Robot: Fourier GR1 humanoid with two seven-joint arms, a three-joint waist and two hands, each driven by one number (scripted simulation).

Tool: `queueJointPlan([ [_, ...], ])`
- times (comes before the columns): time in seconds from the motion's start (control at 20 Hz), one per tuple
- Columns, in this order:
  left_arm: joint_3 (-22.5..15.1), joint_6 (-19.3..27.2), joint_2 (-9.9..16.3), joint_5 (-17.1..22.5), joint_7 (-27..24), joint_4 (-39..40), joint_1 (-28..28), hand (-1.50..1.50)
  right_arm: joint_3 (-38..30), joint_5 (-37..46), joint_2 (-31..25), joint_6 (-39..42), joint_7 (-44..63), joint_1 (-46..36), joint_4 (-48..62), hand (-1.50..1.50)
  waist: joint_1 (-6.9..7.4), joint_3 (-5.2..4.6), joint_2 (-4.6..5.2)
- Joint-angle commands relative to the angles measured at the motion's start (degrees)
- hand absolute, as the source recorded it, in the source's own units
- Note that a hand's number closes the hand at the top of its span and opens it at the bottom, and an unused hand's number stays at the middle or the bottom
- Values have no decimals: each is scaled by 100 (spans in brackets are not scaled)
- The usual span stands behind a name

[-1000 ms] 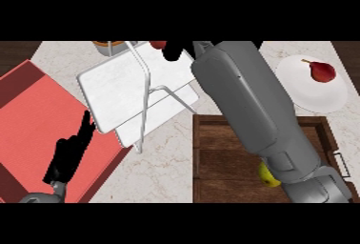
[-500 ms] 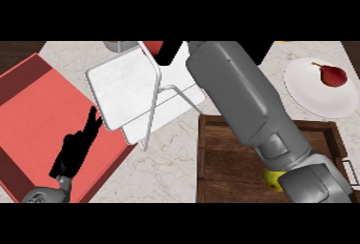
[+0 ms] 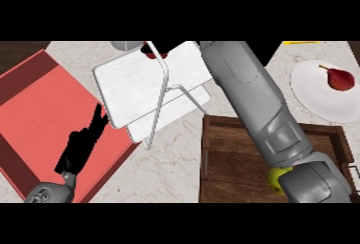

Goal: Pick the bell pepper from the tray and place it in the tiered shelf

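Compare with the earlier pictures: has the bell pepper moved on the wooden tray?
No. The bell pepper lies just as far as before from the left rim of the wooden tray.

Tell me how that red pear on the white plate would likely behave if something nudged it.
The red pear lies on its side, stem toward the plate's rim, so it would probably roll or pivot in a curve instead of sliding straight. Its skin looks smooth and shiny, so it may slip under fingers. The white plate looks shallow, so a strong push might carry the pear over the rim.
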Motion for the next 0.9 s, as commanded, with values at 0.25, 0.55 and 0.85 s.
queueJointPlan([
  [0.25,50,9,-59,35,-170,39,264,0,-564,-528,1,-1978,-869,-276,85,-150,-435,-45,-82],
  [0.55,93,117,-83,26,-9,-193,432,0,-926,-543,-467,-2656,-762,102,-35,-150,-694,-39,-156],
  [0.85,232,136,-160,105,118,-79,263,0,-1051,-808,-1763,-1060,-799,979,-431,-150,-836,-36,-164],
])
